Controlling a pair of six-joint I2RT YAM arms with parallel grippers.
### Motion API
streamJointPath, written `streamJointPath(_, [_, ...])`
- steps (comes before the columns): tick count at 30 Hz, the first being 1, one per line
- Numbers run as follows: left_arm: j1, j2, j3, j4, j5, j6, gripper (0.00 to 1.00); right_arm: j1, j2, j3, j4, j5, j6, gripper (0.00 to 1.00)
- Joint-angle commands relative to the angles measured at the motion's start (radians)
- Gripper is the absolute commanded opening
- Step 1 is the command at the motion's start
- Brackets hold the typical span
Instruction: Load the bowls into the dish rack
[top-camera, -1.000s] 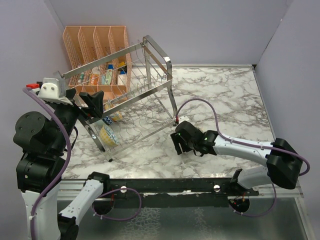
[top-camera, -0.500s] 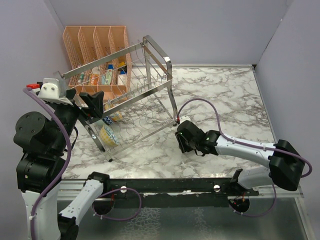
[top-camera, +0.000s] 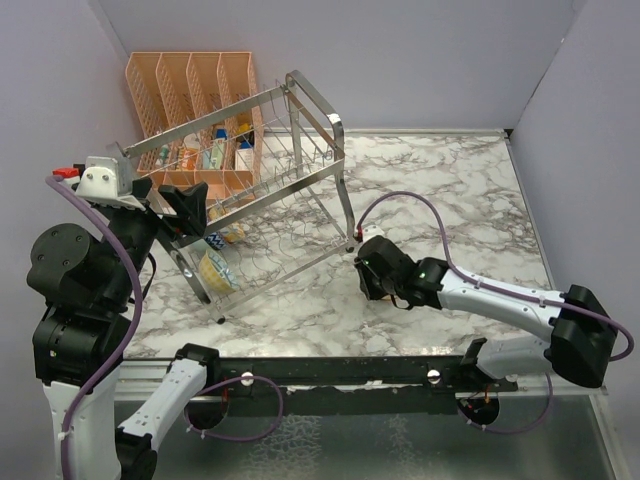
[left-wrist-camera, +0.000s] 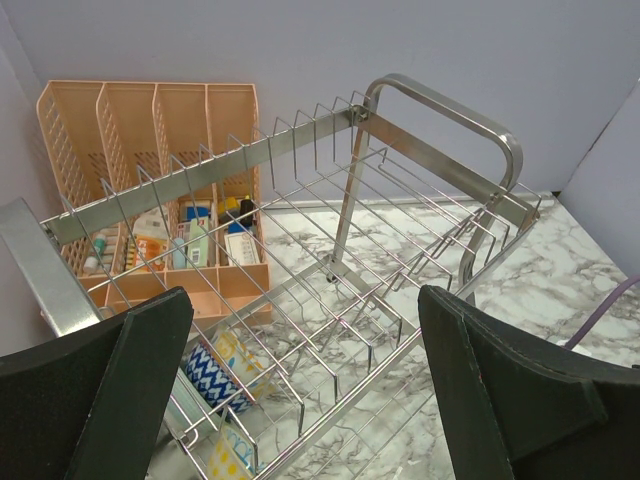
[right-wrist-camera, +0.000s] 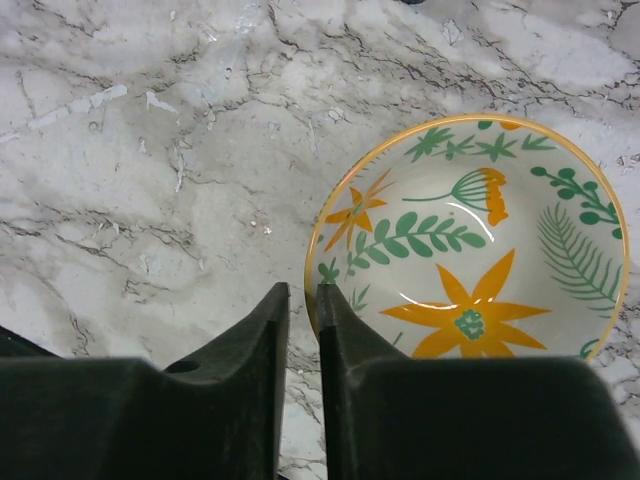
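Note:
A cream-yellow bowl with orange flowers and green leaves sits on the marble table in the right wrist view. My right gripper straddles its left rim, one finger outside and one inside, jaws narrowed onto it. From above, the right gripper hides that bowl, just right of the dish rack. The chrome dish rack stands tilted at the left. Two patterned bowls stand in its lower tier, one with blue zigzags. My left gripper hovers wide open above the rack's left end, holding nothing.
A peach-orange mesh organiser with small bottles and packets stands behind the rack against the back wall, also seen as the organiser from the left wrist. Purple walls close the table at the left, back and right. A purple cable loops over the right arm.
The right gripper's jaws have closed from wide apart to a narrow gap around the bowl's rim, and the gripper has risen slightly. The left arm has not moved.

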Motion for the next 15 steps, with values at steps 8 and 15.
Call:
streamJointPath(8, [-0.003,-0.009,0.004,0.018,0.008,0.003,0.99,-0.009,-0.028,0.034,-0.012,-0.02,-0.032,0.58])
streamJointPath(15, [-0.003,-0.008,0.0,0.019,0.01,-0.001,0.99,-0.009,0.01,0.034,0.011,-0.039,-0.041,0.68])
